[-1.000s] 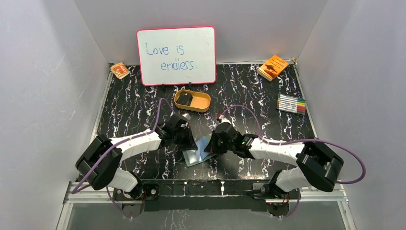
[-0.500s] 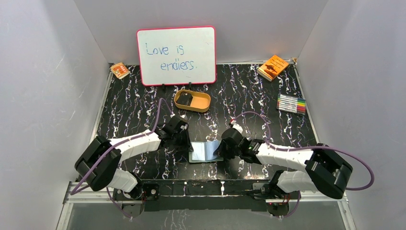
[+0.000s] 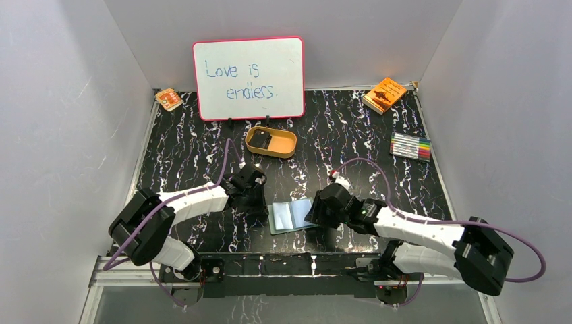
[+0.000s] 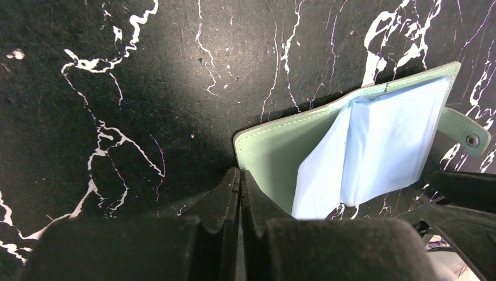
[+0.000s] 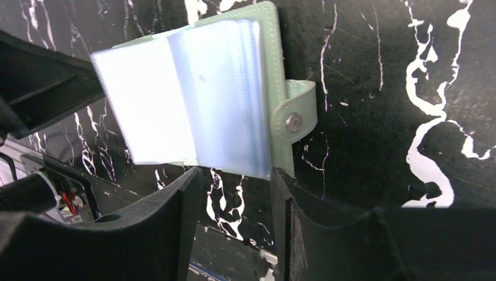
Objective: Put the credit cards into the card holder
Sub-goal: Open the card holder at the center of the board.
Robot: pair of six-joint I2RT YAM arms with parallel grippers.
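Note:
The sage-green card holder (image 3: pixel 290 214) lies open and flat on the black marble table between my two grippers, its pale blue sleeves (image 5: pixel 193 105) fanned upward. My left gripper (image 4: pixel 240 175) is shut, its tips at the far left corner of the green cover (image 4: pixel 266 152); nothing shows between them. My right gripper (image 5: pixel 237 172) stands open at the holder's right edge, just below the snap strap (image 5: pixel 294 122), gripping nothing. A dark credit card (image 3: pixel 261 140) rests in the tan oval tray (image 3: pixel 283 144) farther back.
A whiteboard (image 3: pixel 248 77) stands at the back. An orange booklet (image 3: pixel 384 94) sits at the back right, a small orange packet (image 3: pixel 168 98) at the back left, and a set of coloured markers (image 3: pixel 411 146) on the right.
The card holder, held up tilted between both grippers a second ago, now lies open on the table. My right gripper has opened, let it go, and shifted right.

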